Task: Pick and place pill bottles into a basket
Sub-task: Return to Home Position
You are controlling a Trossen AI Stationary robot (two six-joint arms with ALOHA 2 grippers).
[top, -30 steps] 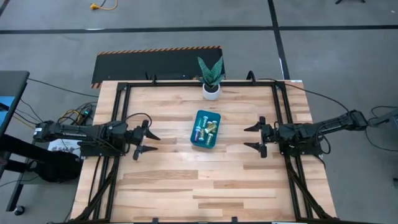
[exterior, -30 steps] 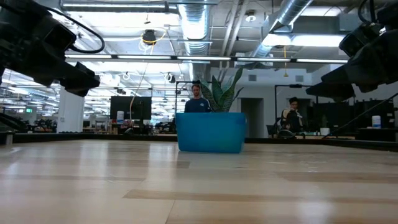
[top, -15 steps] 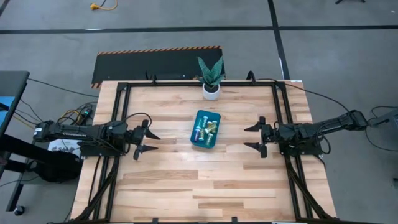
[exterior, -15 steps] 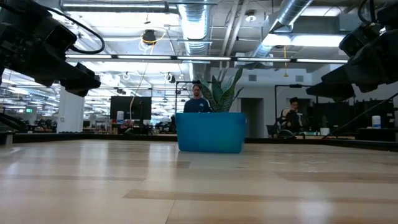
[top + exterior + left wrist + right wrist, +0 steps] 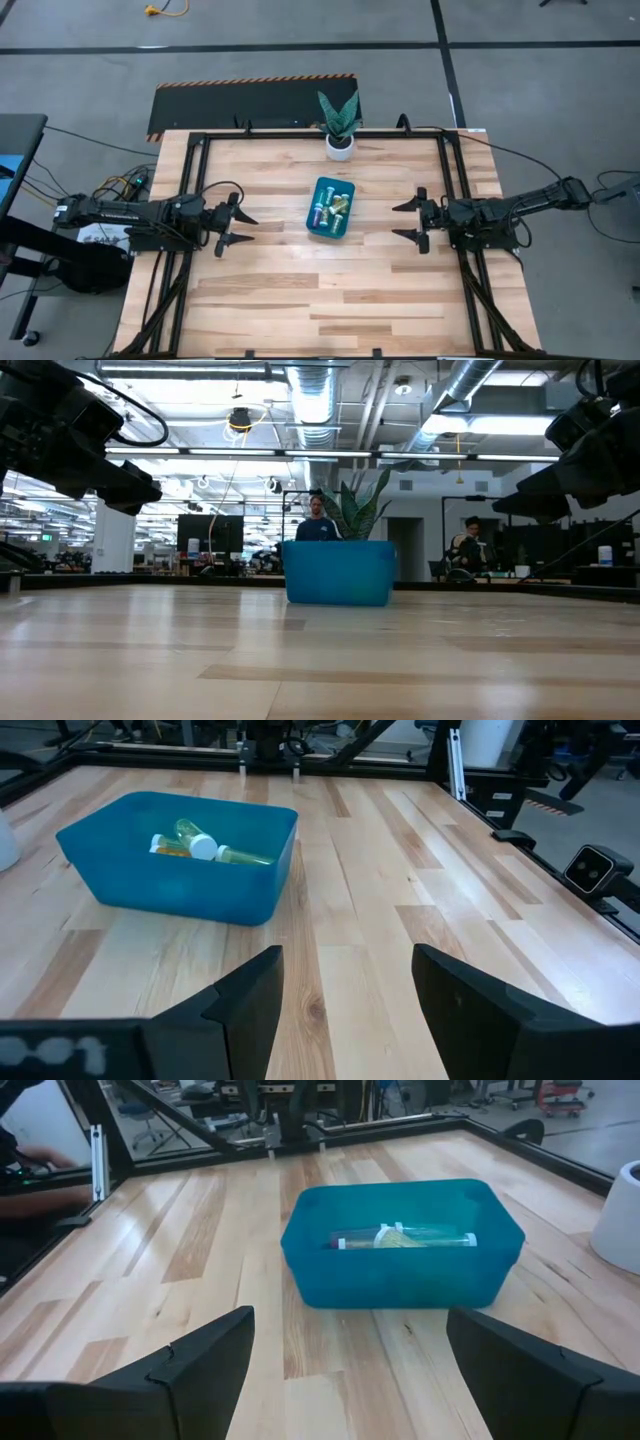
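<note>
Left hand (image 5: 252,230) part open and right hand (image 5: 396,222) open wide, empty, flanking the basket (image 5: 180,895) well apart.

Shows a pale wooden table (image 5: 270,290) mid-frame; bears a teal basket (image 5: 400,1280) at centre, a white plant pot (image 5: 340,150) at the upper edge, black rails (image 5: 280,133) round the sides.

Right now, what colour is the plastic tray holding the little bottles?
The rounded plastic basket is teal blue, clearest in the right wrist view.
</note>
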